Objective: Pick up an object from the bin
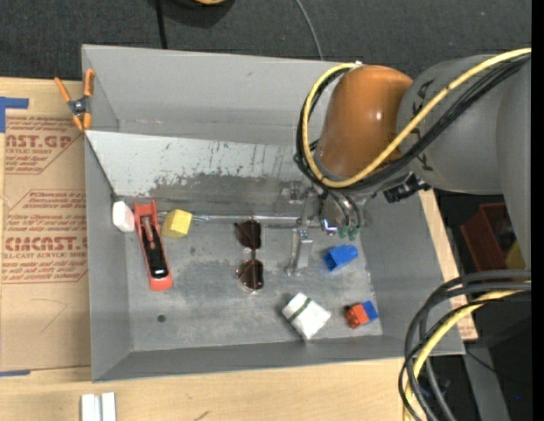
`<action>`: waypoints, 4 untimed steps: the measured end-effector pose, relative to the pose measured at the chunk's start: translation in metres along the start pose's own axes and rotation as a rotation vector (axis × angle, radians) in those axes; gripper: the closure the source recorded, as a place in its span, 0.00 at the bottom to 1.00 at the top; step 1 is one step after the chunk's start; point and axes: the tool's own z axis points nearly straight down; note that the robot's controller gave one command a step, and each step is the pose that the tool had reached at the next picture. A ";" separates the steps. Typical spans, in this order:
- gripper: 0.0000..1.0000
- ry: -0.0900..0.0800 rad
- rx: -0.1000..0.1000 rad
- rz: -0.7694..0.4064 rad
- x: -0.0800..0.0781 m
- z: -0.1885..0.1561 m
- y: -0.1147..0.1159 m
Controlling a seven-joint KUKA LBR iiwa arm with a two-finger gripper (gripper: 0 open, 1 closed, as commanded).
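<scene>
The hand (300, 246) is low in the bin (105, 323), right of centre, between the dark sunglasses (249, 254) and a blue block (340, 257) just beside it. I cannot tell how far it is open. Nothing shows in its grip.

- A robotics lab or test cell, seen from above
- Large grey robot arm (491, 130) hung with looped yellow cables (309, 117)
- Scuffed grey metal bin (105, 261) set on a pale wooden bench (254, 393)
</scene>
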 end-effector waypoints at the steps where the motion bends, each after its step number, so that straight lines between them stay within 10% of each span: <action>1: 0.00 -0.008 0.000 0.000 -0.002 -0.005 0.000; 3: 0.00 -0.004 -0.001 -0.427 0.003 0.071 0.009; 4: 0.00 -0.012 0.003 -0.633 -0.003 0.032 0.032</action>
